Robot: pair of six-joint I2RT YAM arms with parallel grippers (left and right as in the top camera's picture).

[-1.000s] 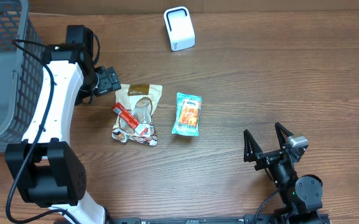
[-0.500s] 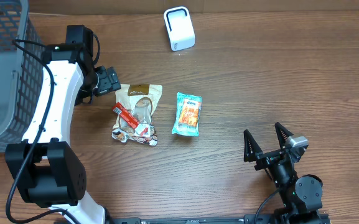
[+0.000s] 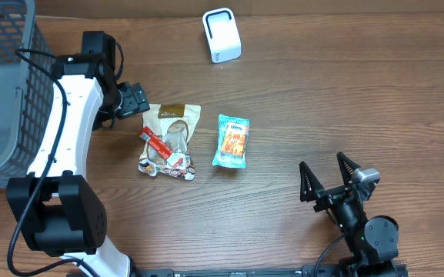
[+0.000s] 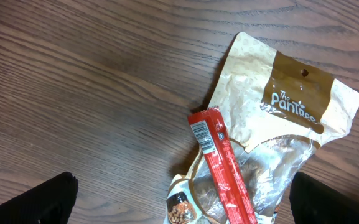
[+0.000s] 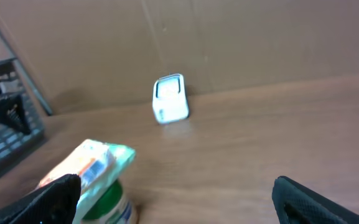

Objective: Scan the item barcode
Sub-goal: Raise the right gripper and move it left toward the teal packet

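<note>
On the bench (image 3: 360, 85), we find the snack pouch (image 3: 172, 138) unmoved. Left end effector (image 3: 141, 100) and right end effector (image 3: 322, 160) gape empty; scanning pending.

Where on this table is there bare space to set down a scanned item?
Widest bare tabletop: right of the teal snack packet, between the white scanner and the right gripper. A smaller strip separates scanner and packets. Crowded at left: the left gripper, the tan pouch with a red stick packet on it, and the wire basket.
</note>
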